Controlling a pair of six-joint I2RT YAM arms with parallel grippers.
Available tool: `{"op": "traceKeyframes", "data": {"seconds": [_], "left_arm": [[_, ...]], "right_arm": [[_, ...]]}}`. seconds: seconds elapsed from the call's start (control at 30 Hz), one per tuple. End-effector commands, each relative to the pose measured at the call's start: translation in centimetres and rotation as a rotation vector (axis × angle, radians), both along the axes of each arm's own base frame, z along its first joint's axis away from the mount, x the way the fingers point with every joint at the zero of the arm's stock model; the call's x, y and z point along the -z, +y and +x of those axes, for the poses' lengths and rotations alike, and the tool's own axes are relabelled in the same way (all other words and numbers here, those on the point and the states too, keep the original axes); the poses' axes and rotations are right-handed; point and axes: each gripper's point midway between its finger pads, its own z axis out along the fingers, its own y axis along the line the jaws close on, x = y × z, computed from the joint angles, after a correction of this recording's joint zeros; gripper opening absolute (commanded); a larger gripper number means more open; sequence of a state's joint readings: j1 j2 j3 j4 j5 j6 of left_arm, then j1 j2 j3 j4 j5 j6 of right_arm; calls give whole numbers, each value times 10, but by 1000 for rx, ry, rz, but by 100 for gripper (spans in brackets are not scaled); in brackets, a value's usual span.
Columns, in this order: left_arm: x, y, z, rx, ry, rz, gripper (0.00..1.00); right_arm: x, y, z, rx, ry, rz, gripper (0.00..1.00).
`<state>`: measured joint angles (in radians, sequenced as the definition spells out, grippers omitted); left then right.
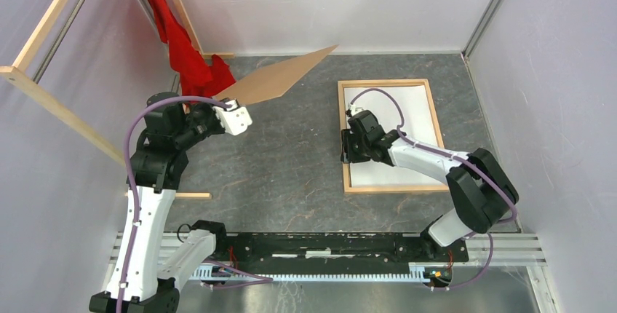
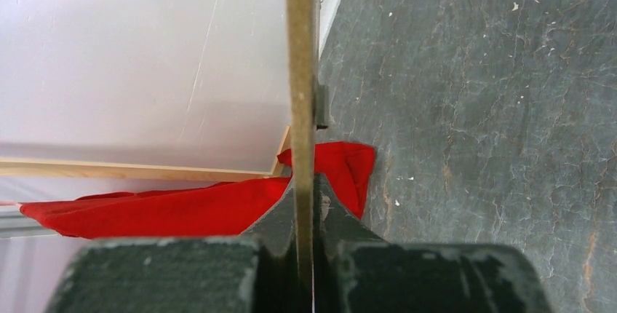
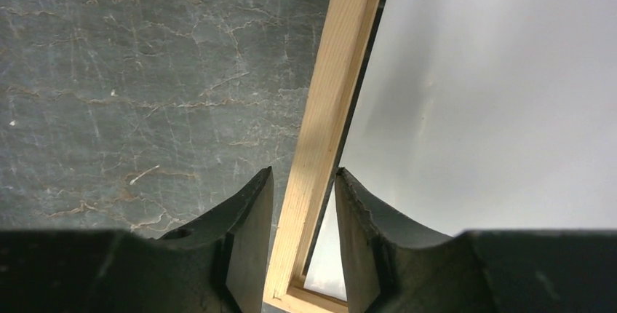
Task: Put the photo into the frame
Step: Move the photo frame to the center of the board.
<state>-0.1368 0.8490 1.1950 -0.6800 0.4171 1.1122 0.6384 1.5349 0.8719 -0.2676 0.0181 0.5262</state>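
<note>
Right pincer [image 3: 303, 176], released astride thin light-wood frame [image 3: 342, 73], should brace it while left pincer [image 2: 305, 196], clenching brown hardboard panel [image 1: 280, 76], lowers squarely.

The frame [image 1: 385, 82] — thin light wood, flat at 3 o'clock on the table [image 1: 291, 160] — holds the photo [image 1: 418, 113], white back up.

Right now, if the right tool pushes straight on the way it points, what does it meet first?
Most likely the frame: its left rail sits between the open fingers of the right tool, touching neither. How far it is from the palm is unclear.
</note>
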Motion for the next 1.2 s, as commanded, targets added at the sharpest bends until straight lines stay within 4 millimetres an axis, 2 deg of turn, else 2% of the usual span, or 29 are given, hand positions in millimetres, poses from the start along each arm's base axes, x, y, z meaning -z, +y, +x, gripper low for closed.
{"op": "traceKeyframes", "data": {"seconds": [0.0, 0.3, 0.87, 1.17], "left_arm": [[-39, -4, 1, 6, -131, -63, 2], [-38, -4, 1, 9, -132, -57, 2], [-31, -3, 1, 10, -134, -43, 2], [-29, -3, 3, 7, -129, -39, 2]], "right_arm": [[-10, 6, 20, 14, -72, -6, 41], [4, 11, 17, 2, -47, -21, 38], [10, 26, 12, -32, -45, -42, 26], [8, 55, 6, -96, -59, -78, 22]]}}
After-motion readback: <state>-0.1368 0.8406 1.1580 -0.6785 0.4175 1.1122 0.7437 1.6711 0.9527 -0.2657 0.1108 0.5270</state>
